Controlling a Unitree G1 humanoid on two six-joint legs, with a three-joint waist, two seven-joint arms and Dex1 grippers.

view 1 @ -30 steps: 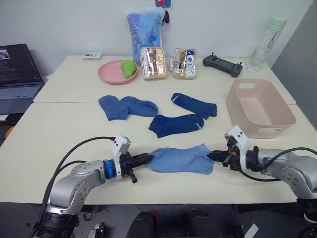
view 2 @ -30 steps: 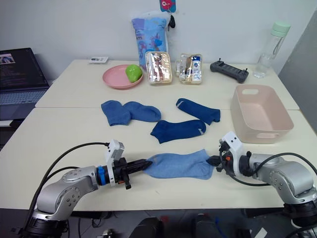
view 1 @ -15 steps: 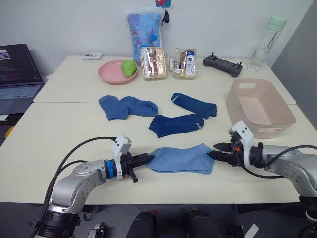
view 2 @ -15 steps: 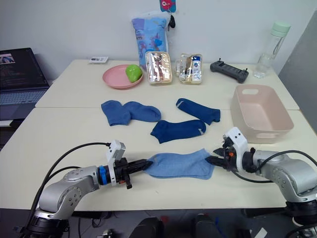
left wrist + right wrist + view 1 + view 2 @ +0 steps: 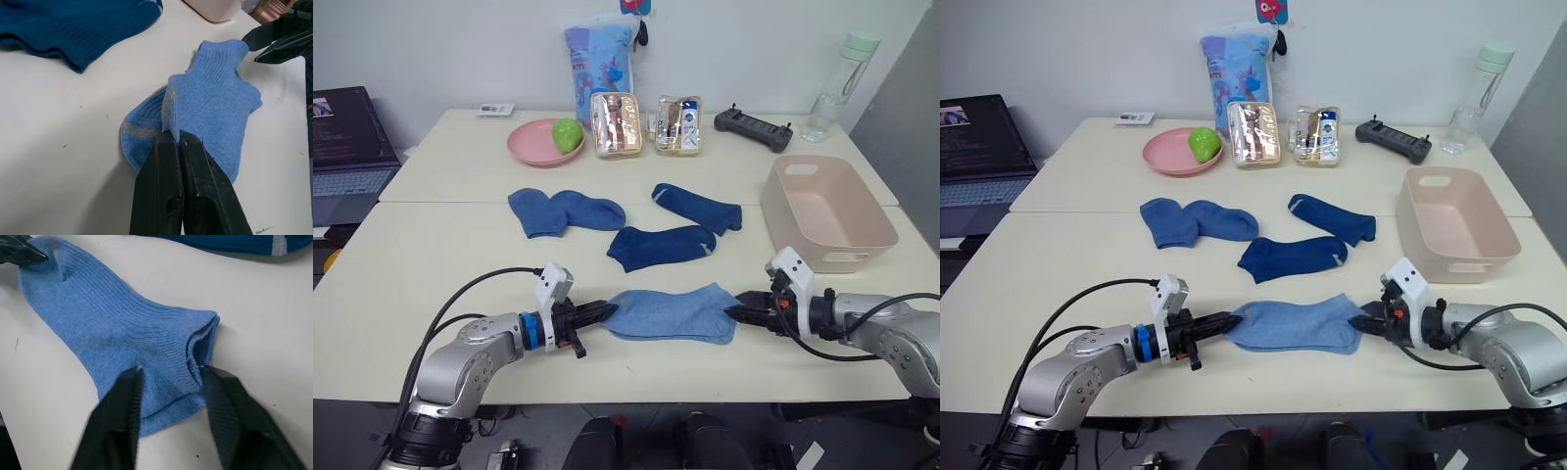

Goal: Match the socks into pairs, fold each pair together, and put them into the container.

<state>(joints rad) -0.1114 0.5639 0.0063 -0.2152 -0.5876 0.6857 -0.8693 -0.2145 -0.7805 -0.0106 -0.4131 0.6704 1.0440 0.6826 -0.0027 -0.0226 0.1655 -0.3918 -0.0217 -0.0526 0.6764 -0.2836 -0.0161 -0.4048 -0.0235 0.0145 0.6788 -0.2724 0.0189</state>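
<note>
Cream table (image 5: 431, 264) fills the frame, white wall behind. Light-blue sock (image 5: 671, 313) lies flat lower centre, barely shifted from half a second ago. Right gripper (image 5: 741, 313) has barely moved, still low at the cuff end. Its fingers (image 5: 120, 406) are spread apart, straddling the cuff end, gripping nothing. Left gripper (image 5: 597, 313) unchanged: fingers pinched together on the sock's toe end, arm low along the table from lower left. Right arm comes in low from lower right.

Navy sock (image 5: 661, 245) at centre, another navy sock (image 5: 697, 208) just above right of it, mid-blue socks (image 5: 563, 211) centre left. Container (image 5: 824, 211) at right edge, nothing inside, near the right gripper. Upper frame: pink plate (image 5: 533, 147), green item on it, patterned bag (image 5: 597, 59), two clear pouches (image 5: 646, 125), black controller (image 5: 754, 127), bottle (image 5: 840, 83). Laptop (image 5: 342, 137) far left.
</note>
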